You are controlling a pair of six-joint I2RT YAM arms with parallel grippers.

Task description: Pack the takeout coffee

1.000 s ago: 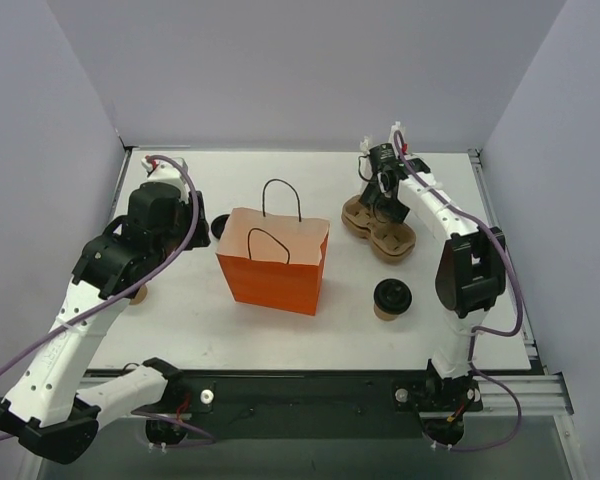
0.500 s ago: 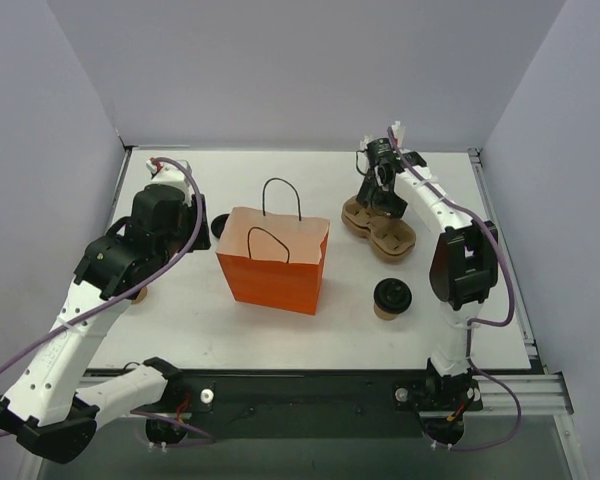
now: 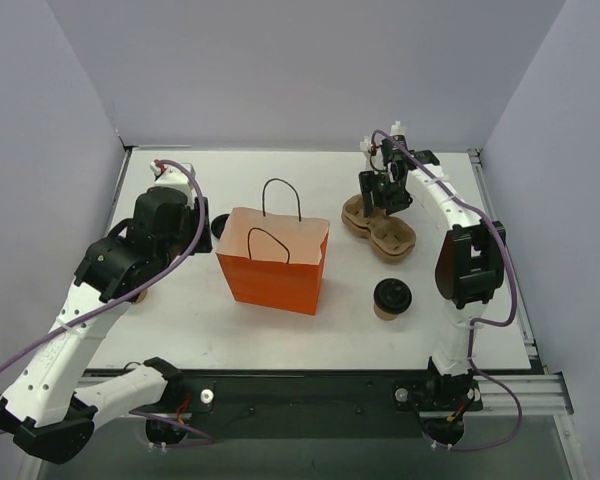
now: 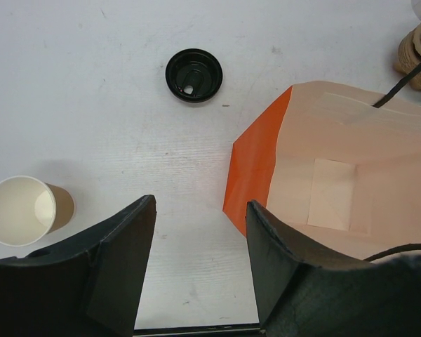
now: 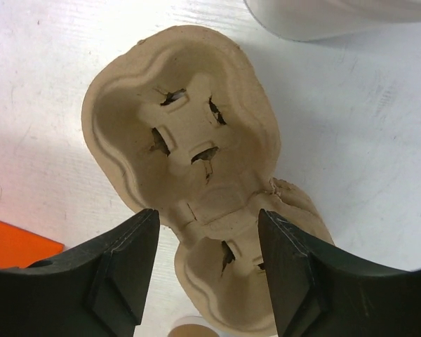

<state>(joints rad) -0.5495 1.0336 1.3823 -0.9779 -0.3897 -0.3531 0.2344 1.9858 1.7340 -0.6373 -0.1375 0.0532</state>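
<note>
1 orange bag (image 3: 272, 265), 1 takeout coffee (image 3: 391, 298) just right of it, 1 lidless cup (image 4: 21, 210), 1 loose lid (image 4: 194, 74), 1 pulp carrier (image 5: 189, 140), left gripper (image 4: 198, 210) and right gripper (image 5: 207, 217) both spread open, holding zip

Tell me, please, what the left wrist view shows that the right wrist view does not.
Only the left wrist: a loose black lid, a lidless paper cup and the open inside of the orange bag. Only the right wrist: the empty wells of the pulp cup carrier. Both: the white table, some of the bag, a bit of the carrier.
</note>
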